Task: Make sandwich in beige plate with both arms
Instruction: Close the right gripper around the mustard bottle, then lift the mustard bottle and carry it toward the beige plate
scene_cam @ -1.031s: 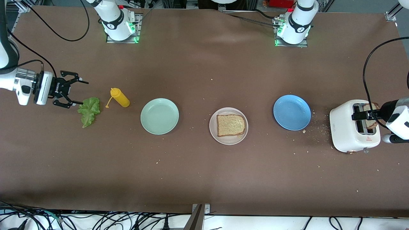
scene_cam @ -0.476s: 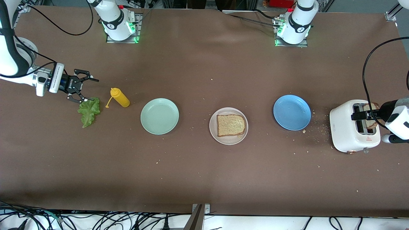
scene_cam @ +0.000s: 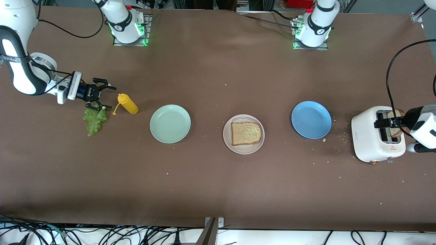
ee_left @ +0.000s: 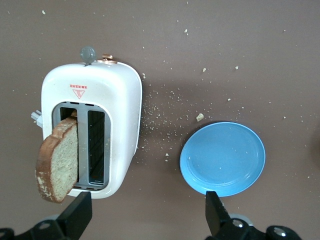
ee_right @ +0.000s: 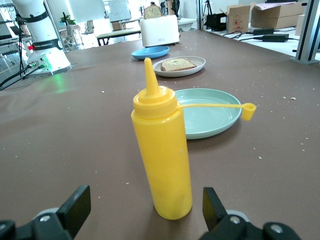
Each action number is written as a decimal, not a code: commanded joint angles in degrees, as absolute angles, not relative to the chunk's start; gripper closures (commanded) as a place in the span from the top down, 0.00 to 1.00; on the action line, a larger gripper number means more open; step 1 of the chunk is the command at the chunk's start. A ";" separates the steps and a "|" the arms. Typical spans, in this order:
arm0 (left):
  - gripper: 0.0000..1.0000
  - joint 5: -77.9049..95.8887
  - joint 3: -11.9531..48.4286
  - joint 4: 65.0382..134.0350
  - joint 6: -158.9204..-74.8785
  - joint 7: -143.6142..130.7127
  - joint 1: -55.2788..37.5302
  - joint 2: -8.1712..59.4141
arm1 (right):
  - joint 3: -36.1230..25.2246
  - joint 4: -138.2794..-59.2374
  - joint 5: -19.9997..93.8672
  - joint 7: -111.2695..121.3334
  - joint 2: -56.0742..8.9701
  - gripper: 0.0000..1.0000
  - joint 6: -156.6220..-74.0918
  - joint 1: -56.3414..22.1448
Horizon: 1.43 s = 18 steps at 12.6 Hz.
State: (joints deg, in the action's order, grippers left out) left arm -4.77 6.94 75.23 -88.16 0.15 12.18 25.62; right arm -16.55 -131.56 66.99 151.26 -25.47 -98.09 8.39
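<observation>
Toaster (ee_left: 90, 130) — red warning triangle; txt unreadable

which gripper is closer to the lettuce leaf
Right. The right gripper is open, right beside the lettuce leaf and facing the yellow bottle. The left gripper is open over the toaster at the table's left-arm end.

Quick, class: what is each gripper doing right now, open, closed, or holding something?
Left gripper: open, over the toaster, holding nothing.
Right gripper: open, empty, beside the yellow bottle, over the lettuce leaf's edge.

White arms (scene_cam: 20, 68), dark grey sections, black cables, black hands, green-lit bases (scene_cam: 127, 32).
</observation>
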 commanded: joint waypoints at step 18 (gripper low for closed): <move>1.00 -6.59 7.38 75.32 -87.28 -0.70 11.78 25.31 | -9.05 -129.73 84.37 158.03 -33.49 0.00 -95.36 7.73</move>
